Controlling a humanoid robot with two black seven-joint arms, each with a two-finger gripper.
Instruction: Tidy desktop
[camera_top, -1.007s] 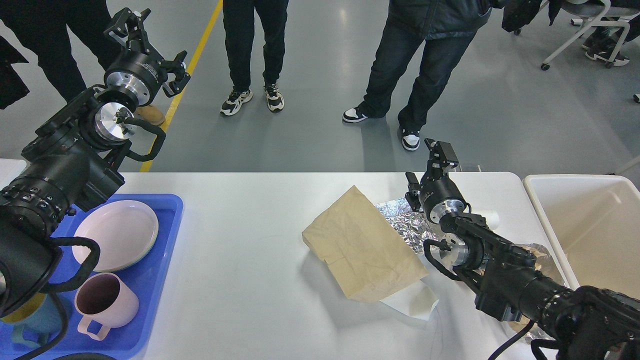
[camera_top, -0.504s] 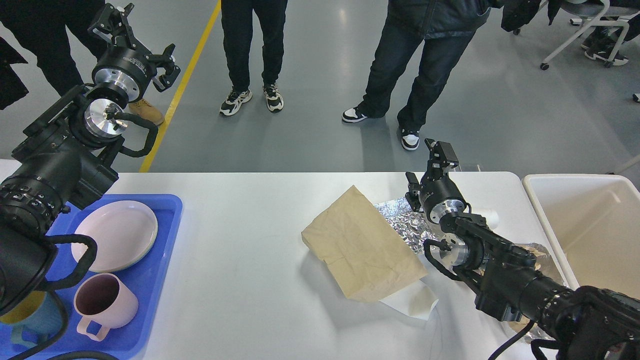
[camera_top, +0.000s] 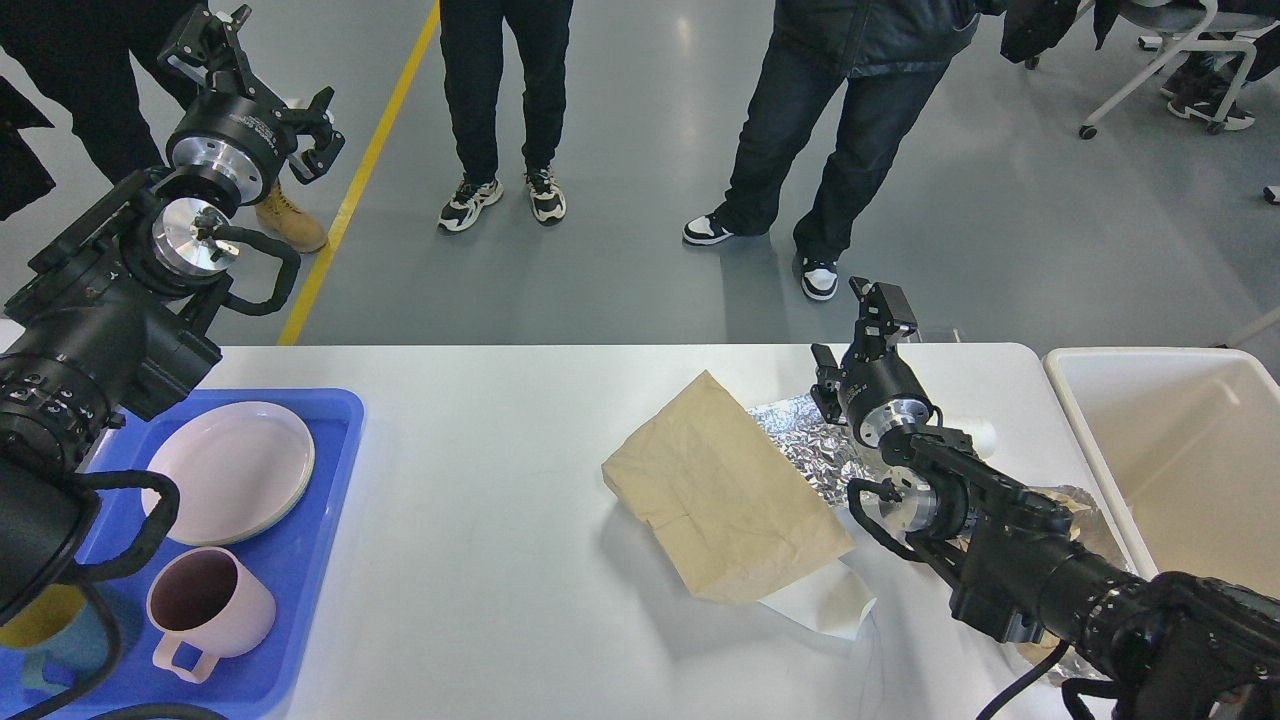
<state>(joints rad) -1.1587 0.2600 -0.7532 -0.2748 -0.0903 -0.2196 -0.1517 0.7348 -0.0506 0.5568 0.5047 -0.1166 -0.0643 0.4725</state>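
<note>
**Paper rubbish left to clear**

At the upper left of the frame my left gripper (camera_top: 250, 70) hangs above the floor, fingers spread, holding nothing. Lower left, the blue tray (camera_top: 335, 480) holds a plate (camera_top: 228, 472) and a mug (camera_top: 208, 608). The desktop (camera_top: 480, 560) fills the middle. Right of center lie a brown paper bag (camera_top: 725, 500) and foil (camera_top: 815, 445). My right gripper (camera_top: 875, 315) hovers beyond them, empty; its fingers are spread wide open. I'd pinch the bag's edge low, then carry it to the bin (camera_top: 1180, 450) at right.

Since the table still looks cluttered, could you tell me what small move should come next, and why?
Probably lower the right gripper toward the brown paper bag. It lies loose on the desktop over crumpled foil, the cream bin stands just right, and the left gripper is raised far off.
</note>
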